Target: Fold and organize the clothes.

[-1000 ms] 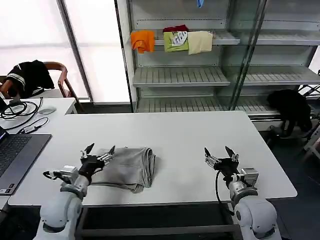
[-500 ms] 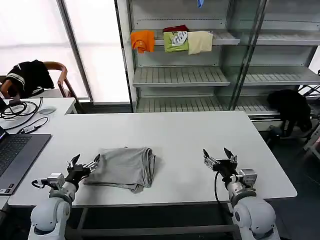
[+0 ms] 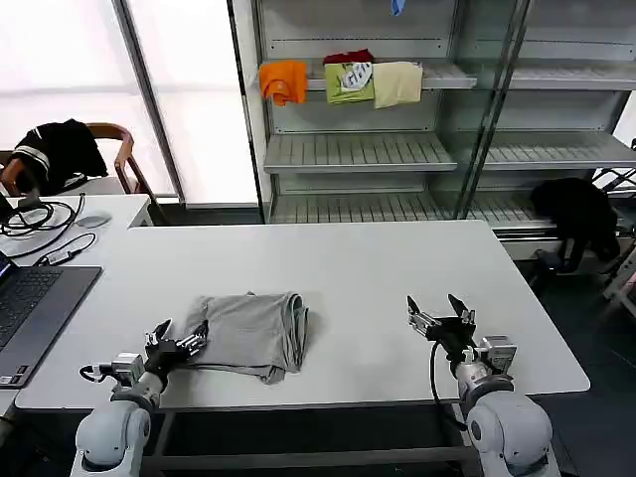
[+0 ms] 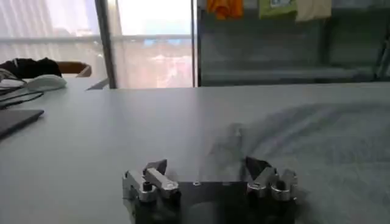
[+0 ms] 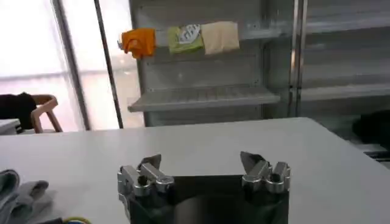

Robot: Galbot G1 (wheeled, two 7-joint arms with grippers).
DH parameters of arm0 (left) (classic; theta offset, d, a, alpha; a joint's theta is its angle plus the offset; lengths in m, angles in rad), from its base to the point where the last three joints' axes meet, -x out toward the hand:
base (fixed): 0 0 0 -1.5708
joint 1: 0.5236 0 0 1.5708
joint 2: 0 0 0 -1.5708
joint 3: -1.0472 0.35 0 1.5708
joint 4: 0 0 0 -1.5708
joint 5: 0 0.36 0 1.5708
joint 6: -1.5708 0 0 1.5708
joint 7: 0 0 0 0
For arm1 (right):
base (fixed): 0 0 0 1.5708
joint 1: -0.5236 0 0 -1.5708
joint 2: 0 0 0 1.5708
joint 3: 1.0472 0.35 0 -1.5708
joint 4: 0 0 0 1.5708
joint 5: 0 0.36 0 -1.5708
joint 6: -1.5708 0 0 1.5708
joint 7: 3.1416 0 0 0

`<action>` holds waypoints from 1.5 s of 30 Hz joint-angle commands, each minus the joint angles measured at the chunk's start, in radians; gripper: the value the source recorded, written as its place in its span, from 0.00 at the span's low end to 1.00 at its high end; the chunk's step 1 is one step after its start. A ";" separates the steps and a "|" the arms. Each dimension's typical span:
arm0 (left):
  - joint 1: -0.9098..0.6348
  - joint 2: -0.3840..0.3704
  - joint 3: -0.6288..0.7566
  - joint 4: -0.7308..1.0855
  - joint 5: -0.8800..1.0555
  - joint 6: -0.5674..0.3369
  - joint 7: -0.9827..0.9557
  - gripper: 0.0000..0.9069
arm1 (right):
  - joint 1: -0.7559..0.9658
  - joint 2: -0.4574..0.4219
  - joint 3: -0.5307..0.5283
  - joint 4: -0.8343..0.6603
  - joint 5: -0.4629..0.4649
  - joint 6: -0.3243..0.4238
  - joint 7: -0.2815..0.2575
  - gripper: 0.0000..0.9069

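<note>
We see the folded grey shirt [image 3: 253,333] lying near the tabletop's [image 3: 348,258] front edge, left of centre. Our left gripper [image 3: 176,338] hovers open just beside its left side; our right gripper [image 3: 440,313] waits open, well apart, toward the front right corner.
</note>
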 commanded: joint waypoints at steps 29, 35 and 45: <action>-0.033 0.162 -0.282 -0.077 0.222 -0.076 0.142 0.00 | 0.005 -0.020 0.015 -0.011 0.013 0.010 -0.004 1.00; -0.103 0.356 -0.383 -0.084 0.387 -0.105 0.226 0.00 | 0.016 -0.005 0.001 -0.028 0.011 0.013 -0.003 1.00; -0.121 0.452 -0.322 -0.144 0.454 -0.073 0.264 0.01 | 0.011 -0.009 0.006 -0.048 0.013 0.028 -0.006 1.00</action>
